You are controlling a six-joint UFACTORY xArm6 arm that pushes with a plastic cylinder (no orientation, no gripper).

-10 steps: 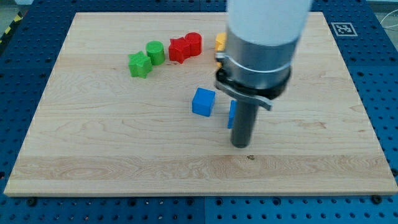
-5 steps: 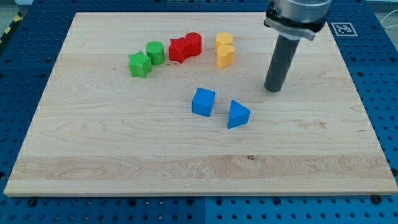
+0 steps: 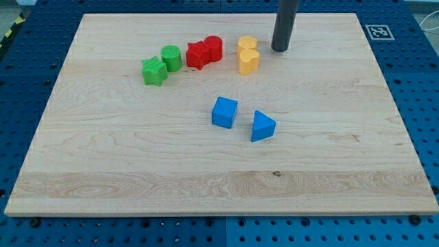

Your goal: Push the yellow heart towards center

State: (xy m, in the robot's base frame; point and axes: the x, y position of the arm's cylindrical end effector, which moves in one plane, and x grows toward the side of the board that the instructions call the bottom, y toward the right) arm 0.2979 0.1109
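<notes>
My tip [image 3: 279, 49] rests on the worktop [image 3: 343, 137] near the view's top, a little right of the middle. There is no gripper on this arm, only the dark rod, so there is no open or closed state to tell.

Just to the tip's left, apart from it, sit two yellow blocks touching each other. The upper yellow block [image 3: 247, 44] and the lower yellow block [image 3: 248, 61] both look rounded, and I cannot tell for sure which is the heart.

Further left are two red blocks [image 3: 204, 52] pressed together, then a green cylinder [image 3: 171, 57] beside a green star-like block [image 3: 154, 71].

Toward the worktop's middle lie a blue cube [image 3: 224, 112] and, just to its right, a blue triangle block [image 3: 262, 126].
</notes>
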